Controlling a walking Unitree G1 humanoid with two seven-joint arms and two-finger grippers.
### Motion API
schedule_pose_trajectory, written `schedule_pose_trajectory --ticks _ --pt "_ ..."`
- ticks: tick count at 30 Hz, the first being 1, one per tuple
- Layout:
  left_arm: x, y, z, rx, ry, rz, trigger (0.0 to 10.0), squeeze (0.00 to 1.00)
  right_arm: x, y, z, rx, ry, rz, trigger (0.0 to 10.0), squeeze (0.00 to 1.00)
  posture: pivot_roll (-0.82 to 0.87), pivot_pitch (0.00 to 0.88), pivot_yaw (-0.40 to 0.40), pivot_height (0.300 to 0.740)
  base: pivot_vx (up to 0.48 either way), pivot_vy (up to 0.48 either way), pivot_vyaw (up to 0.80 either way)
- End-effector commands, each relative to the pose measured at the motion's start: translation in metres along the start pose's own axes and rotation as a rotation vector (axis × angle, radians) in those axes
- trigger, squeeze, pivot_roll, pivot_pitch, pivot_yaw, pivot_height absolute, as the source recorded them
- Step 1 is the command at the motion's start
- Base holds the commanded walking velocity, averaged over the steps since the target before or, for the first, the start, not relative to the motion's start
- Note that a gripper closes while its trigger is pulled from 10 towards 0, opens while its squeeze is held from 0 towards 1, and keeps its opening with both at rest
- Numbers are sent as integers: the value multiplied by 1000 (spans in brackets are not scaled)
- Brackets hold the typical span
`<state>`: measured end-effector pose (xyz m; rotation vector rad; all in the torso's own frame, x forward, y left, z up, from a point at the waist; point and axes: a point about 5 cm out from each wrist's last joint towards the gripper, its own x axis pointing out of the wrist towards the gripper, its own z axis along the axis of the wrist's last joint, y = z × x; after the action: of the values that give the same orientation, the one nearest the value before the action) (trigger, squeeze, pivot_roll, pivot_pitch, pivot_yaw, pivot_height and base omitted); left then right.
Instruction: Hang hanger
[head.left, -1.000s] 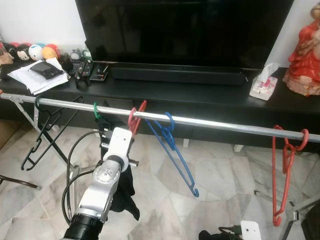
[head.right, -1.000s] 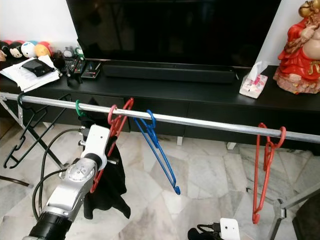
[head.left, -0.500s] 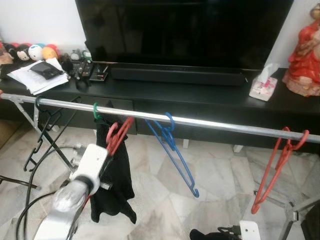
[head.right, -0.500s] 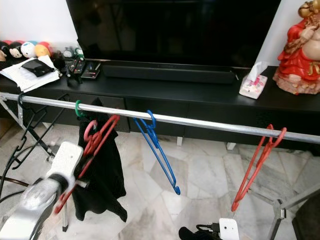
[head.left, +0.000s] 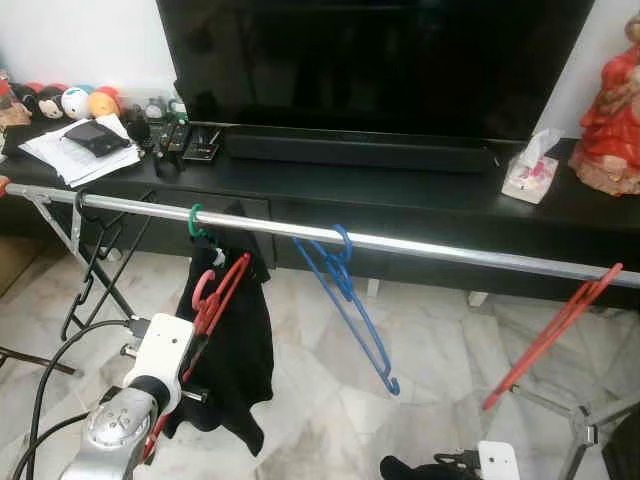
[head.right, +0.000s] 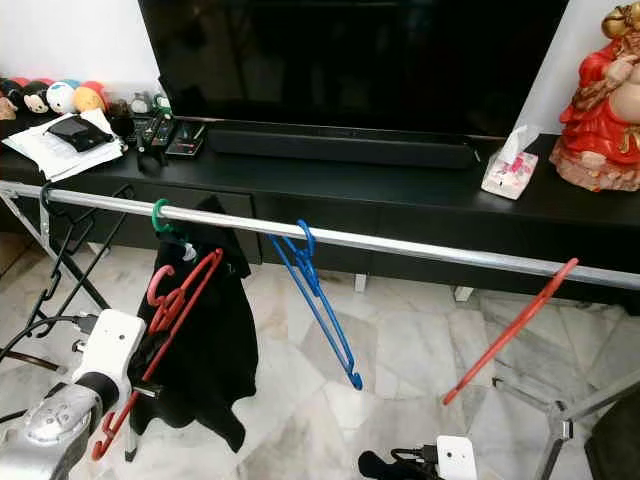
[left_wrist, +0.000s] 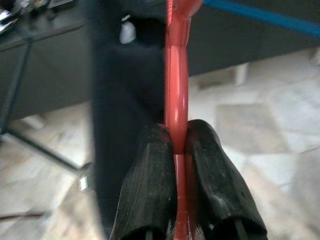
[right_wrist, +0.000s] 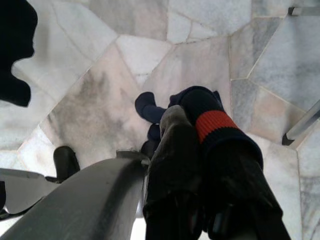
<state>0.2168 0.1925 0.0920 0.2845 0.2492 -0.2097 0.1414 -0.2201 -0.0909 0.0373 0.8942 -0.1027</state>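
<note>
The left gripper (left_wrist: 176, 150) is clamped narrow on the red hanger (head.left: 215, 290), its 2 black fingers (left_wrist: 150, 175) pressing either side of the thin red bar. It sits low and near, on the left of the scene, at the end of the silver left arm (head.left: 150, 365). The hanger tilts up and away from the fingers, its hook end below the rail (head.left: 420, 245) and apart from it, just in front of a black garment (head.left: 235, 340) that hangs from a green hook (head.left: 193, 222) on the rail.

The right gripper (right_wrist: 200, 150) is low at the near right, pointing at the marble floor (right_wrist: 100, 90); its fingers lie close together against a dark sock with a red band (right_wrist: 212, 125), so I judge it to be holding that sock.

Further right on the rail hangs a blue hanger (head.left: 345, 295), and at the far right another red hanger (head.left: 550, 335) slants out at an angle from the rail. A black hanger (head.left: 90, 270) hangs at the left end. Behind stand a black TV cabinet (head.left: 400, 190), a tissue box (head.left: 530, 170) and a red figurine (head.left: 612, 115).

As I judge it, the grasp is done but the hanging is not: the hook must be lifted over the rail, probably in the gap between the garment and the blue hanger, then released.
</note>
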Motion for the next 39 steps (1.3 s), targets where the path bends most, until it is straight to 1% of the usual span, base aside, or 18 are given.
schedule_pose_trajectory --ticks 1,3,4,9,13,17,20,21,22,24,30,32,35,37,39 --pt "-3 0 5 29 -35 2 10000 0 0 3 0 -10 -6 6 10000 0 -115 11 3 740 0 0 0" --pt "-2 0 8 -8 -55 16 10000 0 1 7 -1 -10 0 6 10000 0 -113 12 2 740 0 0 0" --pt "-2 0 9 -14 -60 16 10000 0 1 9 -1 -11 2 6 10000 0 -113 12 2 740 0 0 0" --pt "4 0 13 -18 -70 16 10000 0 2 13 0 -9 -1 6 10000 0 -119 6 5 740 0 0 0" --pt "5 -2 13 -16 -83 16 10000 0 2 12 1 -6 -11 -6 10000 0 -123 3 8 740 0 0 0" --pt "7 -4 11 -19 -77 3 10000 0 1 1 6 -7 -32 -17 10000 0 -125 0 8 740 0 0 0" --pt "9 -7 12 -26 -80 0 10000 0 1 -14 14 -8 -49 -28 10000 0 -124 0 5 740 0 0 0" --pt "9 -8 13 -30 -82 -1 10000 0 1 -21 18 -8 -55 -35 10000 0 -125 0 5 740 0 0 0" --pt "10 -8 12 -31 -81 -2 10000 0 1 -24 19 -8 -57 -38 10000 0 -125 0 5 740 0 0 0" --pt "9 -9 12 -31 -78 -3 10000 0 0 -29 23 4 -67 -47 10000 0 -127 0 4 740 0 0 0" --pt "10 -11 11 -35 -78 -7 10000 0 1 -35 29 12 -80 -69 10000 0 -126 0 2 740 0 0 0" --pt "10 -11 11 -37 -78 -7 10000 0 1 -34 30 13 -80 -70 10000 0 -127 0 2 740 0 0 0" --pt "10 -12 10 -39 -77 -7 10000 0 4 -29 33 31 -80 -77 10000 0 -126 0 2 740 -160 0 0" --pt "10 -12 10 -39 -77 -9 10000 0 6 -25 36 22 -77 -74 10000 0 -130 0 2 740 -240 0 -456" --pt "11 -13 10 -39 -74 -12 10000 0 9 -21 45 8 -94 -68 10000 0 -132 0 3 740 -242 0 -800"
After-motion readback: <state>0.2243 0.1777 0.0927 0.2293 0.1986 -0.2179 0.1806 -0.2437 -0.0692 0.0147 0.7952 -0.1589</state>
